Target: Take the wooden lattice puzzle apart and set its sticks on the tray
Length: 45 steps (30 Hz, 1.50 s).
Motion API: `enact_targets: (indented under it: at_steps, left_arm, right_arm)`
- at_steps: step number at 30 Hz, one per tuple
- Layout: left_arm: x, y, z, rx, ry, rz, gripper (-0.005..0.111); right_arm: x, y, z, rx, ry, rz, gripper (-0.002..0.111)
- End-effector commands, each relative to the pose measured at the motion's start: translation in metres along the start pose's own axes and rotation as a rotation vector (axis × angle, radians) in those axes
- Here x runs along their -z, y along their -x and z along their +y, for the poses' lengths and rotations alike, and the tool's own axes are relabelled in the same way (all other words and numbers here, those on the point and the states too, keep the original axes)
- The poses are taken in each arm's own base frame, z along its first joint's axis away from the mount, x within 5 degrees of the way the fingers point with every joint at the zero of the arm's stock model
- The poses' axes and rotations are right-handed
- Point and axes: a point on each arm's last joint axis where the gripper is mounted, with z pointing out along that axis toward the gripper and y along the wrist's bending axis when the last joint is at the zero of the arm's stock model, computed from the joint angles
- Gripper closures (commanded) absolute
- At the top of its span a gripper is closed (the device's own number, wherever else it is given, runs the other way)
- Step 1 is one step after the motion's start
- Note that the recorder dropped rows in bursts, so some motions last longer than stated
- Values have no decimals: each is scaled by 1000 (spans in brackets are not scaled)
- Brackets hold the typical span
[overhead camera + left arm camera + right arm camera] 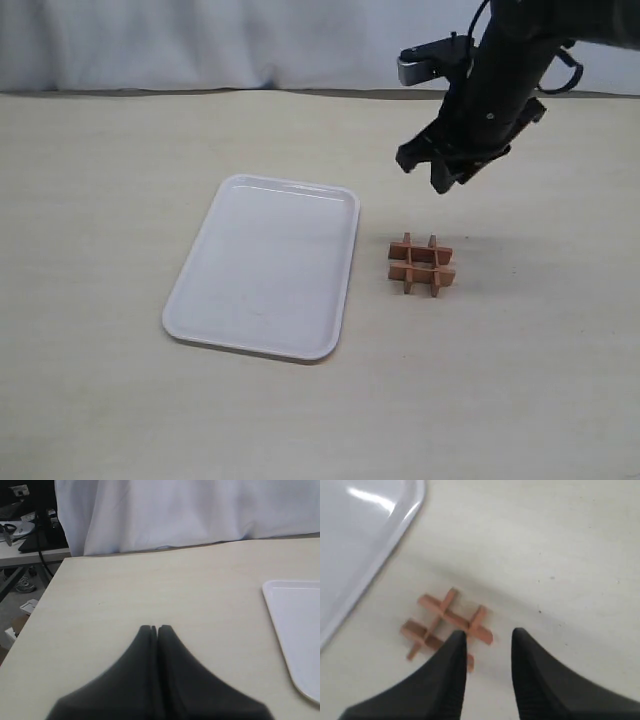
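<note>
The wooden lattice puzzle point(421, 264) lies whole on the table just right of the tray point(265, 265), its four reddish-brown sticks still interlocked in a hash shape. My right gripper point(437, 172) hangs open in the air above and behind it, holding nothing. In the right wrist view the puzzle point(445, 625) shows beyond the spread fingertips point(457, 642), with the gripper point(489, 636) well clear of it and the tray's corner point(365, 535) to one side. My left gripper point(156, 628) is shut on nothing over bare table; it does not show in the exterior view.
The white tray holds nothing. Its edge point(295, 630) appears in the left wrist view. A white curtain point(200, 40) runs along the table's far edge. Beyond the table's corner stands a side desk with cables point(25, 525).
</note>
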Motion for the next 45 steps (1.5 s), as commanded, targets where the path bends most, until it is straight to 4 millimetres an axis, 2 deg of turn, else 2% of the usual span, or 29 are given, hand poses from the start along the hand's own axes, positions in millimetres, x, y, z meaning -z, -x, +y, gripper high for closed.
enact_targets:
  at_steps: [1, 6, 12, 17, 23, 32, 45]
  left_arm:
    - [0, 0, 0, 0, 0, -8, 107]
    - [0, 0, 0, 0, 0, -8, 107]
    - [0, 0, 0, -3, 1, -7, 107]
    - [0, 0, 0, -3, 1, -7, 107]
    - [0, 0, 0, -3, 1, -7, 107]
    - [0, 0, 0, -3, 1, -7, 107]
    - [0, 0, 0, -3, 1, -7, 107]
  right_arm:
    - [10, -15, 1, 361, 45, 125, 78]
    - [-7, -28, 3, 490, 83, 189, 78]
    - [-26, -44, 6, 770, 138, 225, 78]
    - [-39, -44, 7, 985, 113, 147, 78]
    - [-47, -31, 3, 1000, 13, 34, 78]
    - [-70, -32, 1, 1049, 24, 87, 78]
    - [-92, -33, 1, 1044, 44, 119, 78]
